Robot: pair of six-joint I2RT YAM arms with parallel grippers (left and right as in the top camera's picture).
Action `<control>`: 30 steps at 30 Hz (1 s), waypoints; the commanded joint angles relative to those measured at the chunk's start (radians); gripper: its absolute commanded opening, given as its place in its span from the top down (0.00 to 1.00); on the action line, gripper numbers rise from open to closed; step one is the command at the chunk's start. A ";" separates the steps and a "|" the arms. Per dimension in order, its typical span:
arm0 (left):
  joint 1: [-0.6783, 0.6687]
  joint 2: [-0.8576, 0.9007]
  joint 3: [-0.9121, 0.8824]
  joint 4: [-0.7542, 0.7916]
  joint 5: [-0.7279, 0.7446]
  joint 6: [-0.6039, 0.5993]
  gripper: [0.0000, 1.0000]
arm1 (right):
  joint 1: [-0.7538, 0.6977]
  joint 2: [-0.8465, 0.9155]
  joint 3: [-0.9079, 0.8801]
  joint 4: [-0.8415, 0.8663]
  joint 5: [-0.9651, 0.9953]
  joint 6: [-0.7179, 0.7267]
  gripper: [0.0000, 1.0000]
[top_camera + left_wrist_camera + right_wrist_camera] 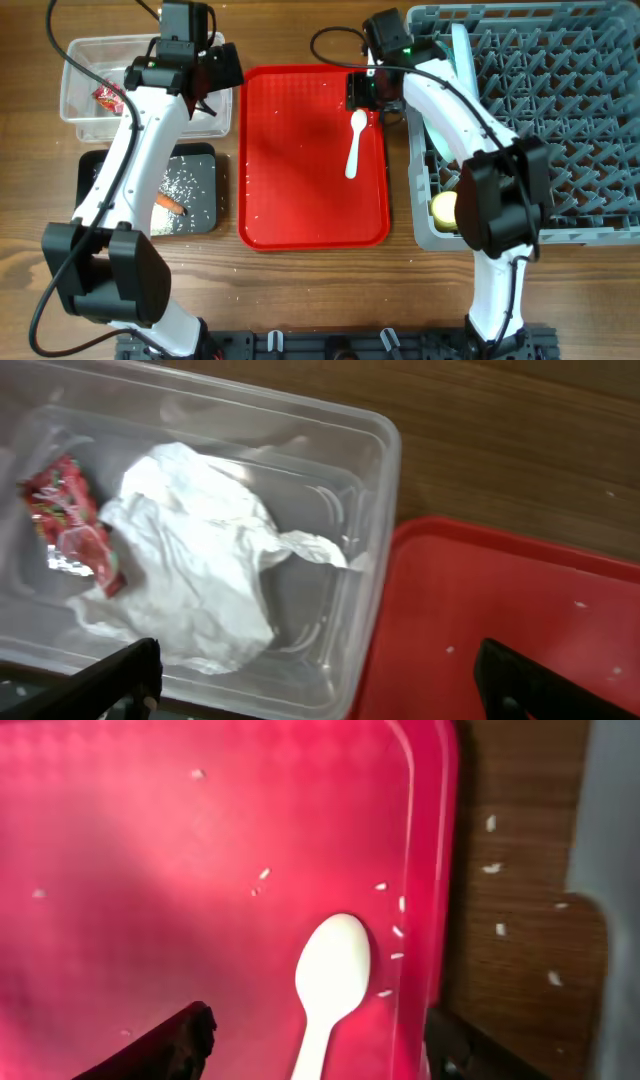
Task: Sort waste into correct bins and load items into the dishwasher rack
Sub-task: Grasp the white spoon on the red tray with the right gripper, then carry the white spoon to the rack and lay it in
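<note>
The crumpled white napkin (190, 550) and the red wrapper (70, 525) lie in the clear tub (85, 108). My left gripper (315, 685) is open and empty over the tub's right edge, by the red tray. The black tray (205, 160) holds rice grains (185, 185) and the carrot (170, 205). The white spoon (355, 140) lies on the red tray (300, 160); in the right wrist view the spoon (330, 970) sits between my open right gripper's (320, 1045) fingers. The grey rack (560, 120) holds a light blue plate (462, 55) and the yellow cup (444, 207).
Loose rice grains (395, 930) lie around the spoon bowl on the red tray and on the wood (495, 870) between the tray and the rack. Both arms reach over the table from the front edge.
</note>
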 commanded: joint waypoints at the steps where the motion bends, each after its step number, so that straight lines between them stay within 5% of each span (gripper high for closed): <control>1: 0.047 -0.011 0.004 0.013 -0.072 0.005 0.00 | 0.028 0.081 0.003 0.010 -0.009 0.030 0.32; 10: 0.064 -0.011 0.004 0.012 -0.072 0.005 0.00 | 0.038 0.145 -0.029 0.021 0.046 0.108 0.46; 18: 0.064 -0.011 0.004 0.012 -0.072 0.006 0.00 | 0.036 0.157 -0.029 0.024 -0.037 0.105 0.88; 30: 0.064 -0.011 0.004 0.012 -0.072 0.005 0.00 | 0.022 0.117 -0.002 -0.031 -0.031 0.049 0.96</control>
